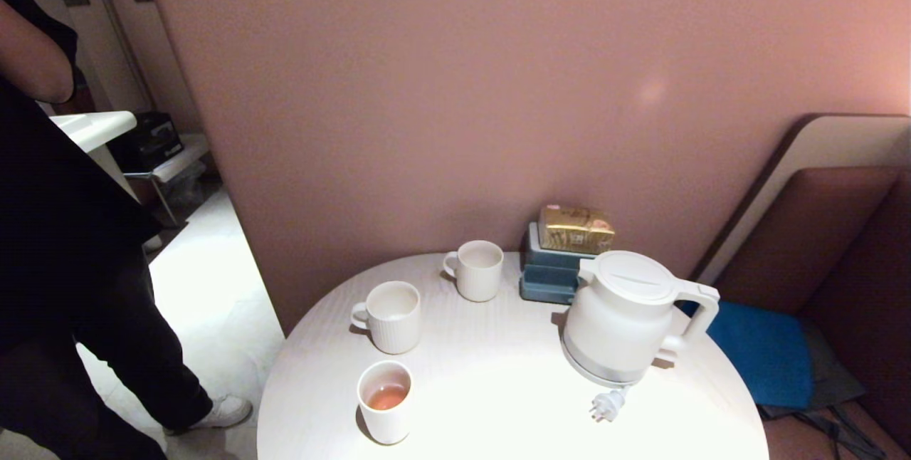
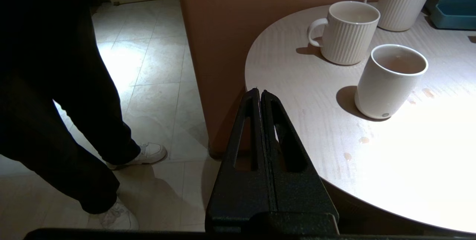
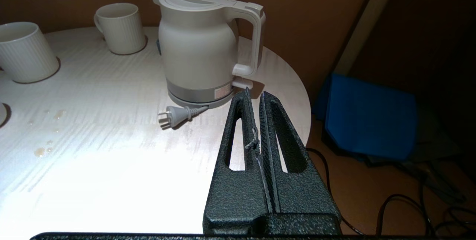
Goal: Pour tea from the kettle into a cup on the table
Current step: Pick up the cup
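The kettle (image 1: 626,321) stands upright on its base on the right half of the table (image 1: 498,403), lid on, handle toward the table's right edge, with its unplugged plug (image 1: 606,406) lying on the tabletop just in front of it. The tea (image 1: 388,396) sits in the smooth cup (image 1: 385,401) near the table's front left edge. Two ribbed mugs stand farther back: one (image 1: 389,316) just behind that cup, the other (image 1: 477,270) near the wall. A few small drops (image 2: 362,140) dot the tabletop by the smooth cup. Behind the kettle, a gold packet (image 1: 575,228) rests on stacked blue boxes (image 1: 551,275).

The right gripper (image 3: 256,95) hovers near the kettle's handle side, fingers pressed together on nothing. The left gripper (image 2: 259,92) hangs off the table's left edge, likewise pressed together and empty. A person in dark clothes (image 1: 64,268) stands at the left.
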You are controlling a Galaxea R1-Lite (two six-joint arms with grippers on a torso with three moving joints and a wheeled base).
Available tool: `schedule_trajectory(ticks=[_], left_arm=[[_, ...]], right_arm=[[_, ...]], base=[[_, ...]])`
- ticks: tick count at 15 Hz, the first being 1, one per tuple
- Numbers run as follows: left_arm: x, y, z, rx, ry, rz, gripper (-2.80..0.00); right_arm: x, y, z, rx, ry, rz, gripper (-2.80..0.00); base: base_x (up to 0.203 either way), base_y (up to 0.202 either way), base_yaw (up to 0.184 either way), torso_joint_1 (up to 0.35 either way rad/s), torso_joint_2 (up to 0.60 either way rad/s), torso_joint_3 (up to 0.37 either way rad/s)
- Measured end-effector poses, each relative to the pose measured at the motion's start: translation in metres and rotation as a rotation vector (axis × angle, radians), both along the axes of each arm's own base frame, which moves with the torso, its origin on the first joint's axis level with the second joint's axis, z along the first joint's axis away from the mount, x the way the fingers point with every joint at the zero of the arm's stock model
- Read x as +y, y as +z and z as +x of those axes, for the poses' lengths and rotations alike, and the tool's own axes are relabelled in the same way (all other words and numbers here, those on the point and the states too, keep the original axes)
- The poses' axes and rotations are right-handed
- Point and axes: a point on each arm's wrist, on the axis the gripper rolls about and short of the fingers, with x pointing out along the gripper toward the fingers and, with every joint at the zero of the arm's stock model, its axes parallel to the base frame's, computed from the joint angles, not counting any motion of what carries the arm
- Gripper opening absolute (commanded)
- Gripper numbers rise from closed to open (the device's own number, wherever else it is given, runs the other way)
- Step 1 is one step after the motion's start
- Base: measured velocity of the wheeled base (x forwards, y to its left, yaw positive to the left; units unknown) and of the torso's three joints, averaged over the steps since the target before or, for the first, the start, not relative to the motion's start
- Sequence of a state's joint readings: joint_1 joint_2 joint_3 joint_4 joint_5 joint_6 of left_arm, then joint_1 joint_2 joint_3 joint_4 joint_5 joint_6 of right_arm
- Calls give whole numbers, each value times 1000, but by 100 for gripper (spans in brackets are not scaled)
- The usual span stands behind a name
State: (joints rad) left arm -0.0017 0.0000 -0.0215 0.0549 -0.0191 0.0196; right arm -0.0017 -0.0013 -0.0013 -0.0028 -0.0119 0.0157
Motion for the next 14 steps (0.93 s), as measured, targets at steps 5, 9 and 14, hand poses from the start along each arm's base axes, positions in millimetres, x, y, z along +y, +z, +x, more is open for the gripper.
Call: schedule_trajectory(ticks=[5, 9, 14], left_arm=[[0, 0, 0, 0, -1, 0, -280], [0, 0, 0, 0, 0, 0, -280], [0, 0, 0, -1, 20, -15, -280]], right_arm=[[0, 0, 0, 0, 0, 1, -280], [0, 0, 0, 1, 0, 1, -280], [0, 0, 0, 0, 0, 1, -280]], base=[[0, 0, 0, 0, 0, 0], [0, 0, 0, 0, 0, 0], [0, 0, 0, 0, 0, 0]])
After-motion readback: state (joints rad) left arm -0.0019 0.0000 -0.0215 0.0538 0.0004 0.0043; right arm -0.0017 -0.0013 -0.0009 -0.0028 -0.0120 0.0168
